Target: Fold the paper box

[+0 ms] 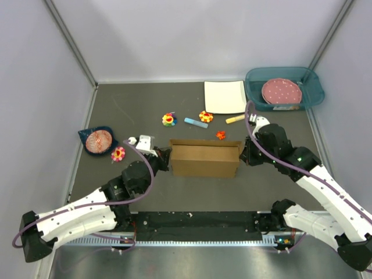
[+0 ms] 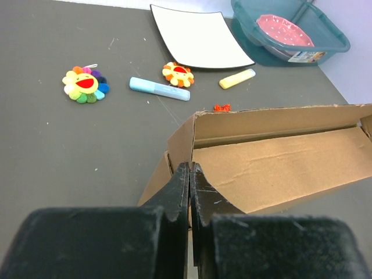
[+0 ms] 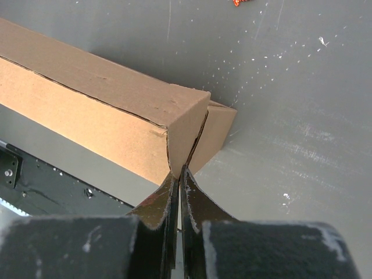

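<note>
The brown cardboard paper box (image 1: 203,158) is held above the grey table mid-front as a long, partly formed shape. In the left wrist view its top is open and the inner wall (image 2: 279,163) shows. My left gripper (image 1: 165,157) is at the box's left end, and its jaws (image 2: 190,170) are shut on the end wall's edge. My right gripper (image 1: 244,153) is at the right end, and its jaws (image 3: 179,172) are shut on the lower corner of the end flap (image 3: 189,128), where two cardboard layers meet.
Behind the box lie a white square plate (image 1: 225,96), a blue marker (image 1: 196,122), a yellow marker (image 1: 235,118), a small red piece (image 1: 221,135) and flower toys (image 1: 169,120) (image 1: 206,116) (image 1: 118,153). A teal bin (image 1: 311,87) holds a pink plate. A dark bowl (image 1: 97,140) sits at the left.
</note>
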You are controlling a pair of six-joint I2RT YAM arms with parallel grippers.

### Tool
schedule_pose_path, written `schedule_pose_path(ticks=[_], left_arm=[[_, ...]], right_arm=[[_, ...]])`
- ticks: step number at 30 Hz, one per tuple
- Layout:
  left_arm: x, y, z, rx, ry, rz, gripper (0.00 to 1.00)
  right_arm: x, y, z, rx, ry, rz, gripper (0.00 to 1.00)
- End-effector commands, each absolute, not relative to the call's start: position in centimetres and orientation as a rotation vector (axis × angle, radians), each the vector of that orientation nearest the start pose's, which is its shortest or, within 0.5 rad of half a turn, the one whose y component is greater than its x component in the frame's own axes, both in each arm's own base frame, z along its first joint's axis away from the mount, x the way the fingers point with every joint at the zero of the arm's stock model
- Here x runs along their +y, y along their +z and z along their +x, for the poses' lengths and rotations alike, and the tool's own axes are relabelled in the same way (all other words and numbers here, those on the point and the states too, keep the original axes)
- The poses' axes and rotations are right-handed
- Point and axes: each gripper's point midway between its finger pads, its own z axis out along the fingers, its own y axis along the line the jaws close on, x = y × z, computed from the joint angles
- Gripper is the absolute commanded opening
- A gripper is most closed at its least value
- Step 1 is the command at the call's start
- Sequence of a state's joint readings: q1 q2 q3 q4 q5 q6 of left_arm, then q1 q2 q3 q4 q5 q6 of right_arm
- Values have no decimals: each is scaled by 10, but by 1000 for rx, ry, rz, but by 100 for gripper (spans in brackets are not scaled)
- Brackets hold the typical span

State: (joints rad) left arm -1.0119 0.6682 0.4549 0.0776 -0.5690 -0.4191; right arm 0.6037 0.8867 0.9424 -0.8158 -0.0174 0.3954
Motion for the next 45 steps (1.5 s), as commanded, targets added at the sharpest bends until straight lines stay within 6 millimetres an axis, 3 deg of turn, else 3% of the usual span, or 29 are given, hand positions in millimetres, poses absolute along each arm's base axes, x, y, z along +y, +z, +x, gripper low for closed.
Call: schedule_pose_path(ticks=[1, 7, 15, 18, 24, 30, 34, 45], left_arm=[[-214, 147, 195, 1894, -562, 250, 0], [-208, 132, 195, 1898, -529, 225, 0], [-201, 125, 195, 1900, -475, 230, 0], [-202, 124, 195, 1904, -463, 234, 0], [-202, 122, 194, 1910, -453, 241, 0], [-202, 121, 194, 1913, -448, 238, 0], [-203, 118, 192, 1917, -450, 241, 0], [-206, 118, 189, 1920, -476, 235, 0]], right_arm=[[145, 154, 164, 2561, 434, -301, 0], [142, 158, 166, 2547, 423, -275, 0], [140, 176, 170, 2480, 434, -245, 37], [139, 189, 172, 2431, 447, -229, 47], [135, 226, 179, 2297, 471, -197, 53], [141, 253, 189, 2201, 514, -188, 53], [148, 256, 197, 2185, 526, -192, 51], [152, 230, 208, 2237, 475, -197, 10]])
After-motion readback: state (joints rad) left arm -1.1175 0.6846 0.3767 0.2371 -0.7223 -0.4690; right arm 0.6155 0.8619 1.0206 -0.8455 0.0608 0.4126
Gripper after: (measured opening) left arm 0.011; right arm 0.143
